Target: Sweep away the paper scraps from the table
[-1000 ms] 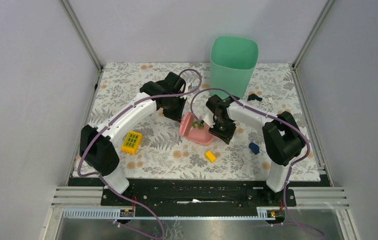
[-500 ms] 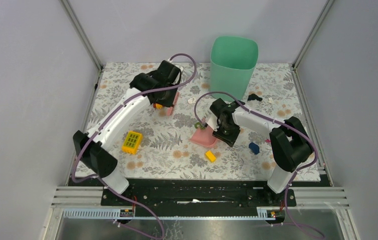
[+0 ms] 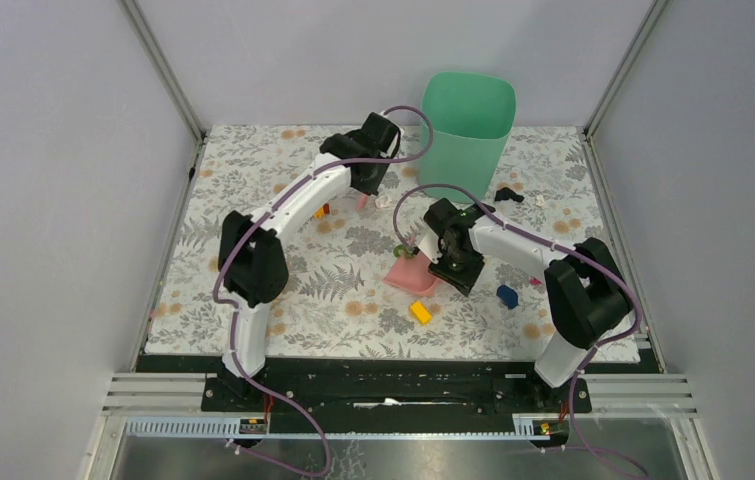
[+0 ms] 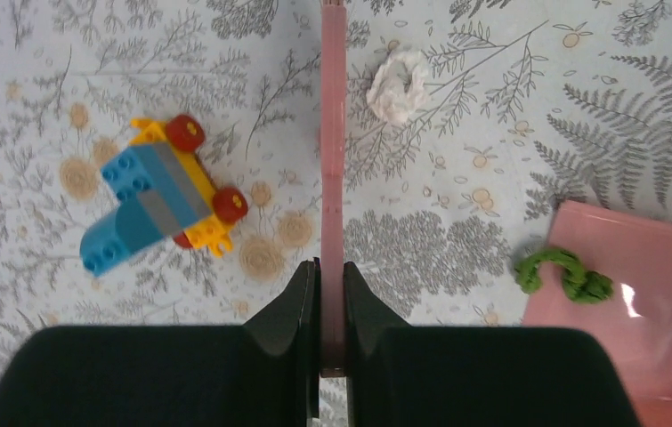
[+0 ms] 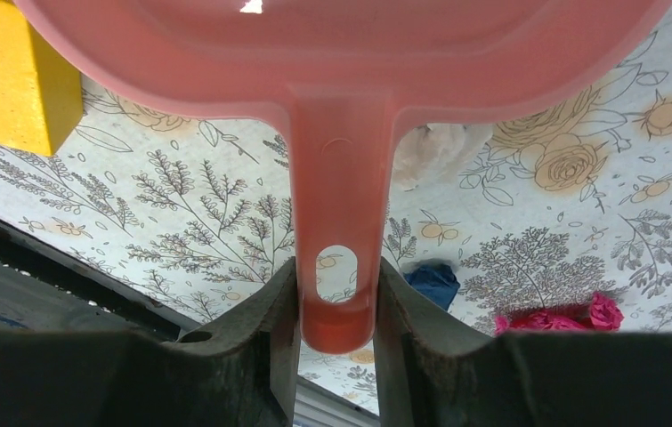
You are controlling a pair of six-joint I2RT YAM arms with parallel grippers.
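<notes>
Top external view: the left gripper (image 3: 361,188) reaches far across the flowered table (image 3: 253,170) holding a pink brush (image 3: 362,202), and one white paper scrap (image 3: 383,201) lies just to the right of the brush's tip. The right gripper (image 3: 450,265) holds a pink dustpan (image 3: 408,275) flat on the cover, nearer the arm bases and to the right of that scrap. The left arm is clearly the closer one. Left wrist view: the jaws are pinched nearly together on the brush, which runs straight away from the gripper. The scrap sits apart from its far end, on the dustpan's side, so a sideways push that way looks like the move. A toy car (image 4: 158,197) of bricks lies on the other side. Right wrist view: the fingers clamp the dustpan's handle from both sides, partly open around it.
</notes>
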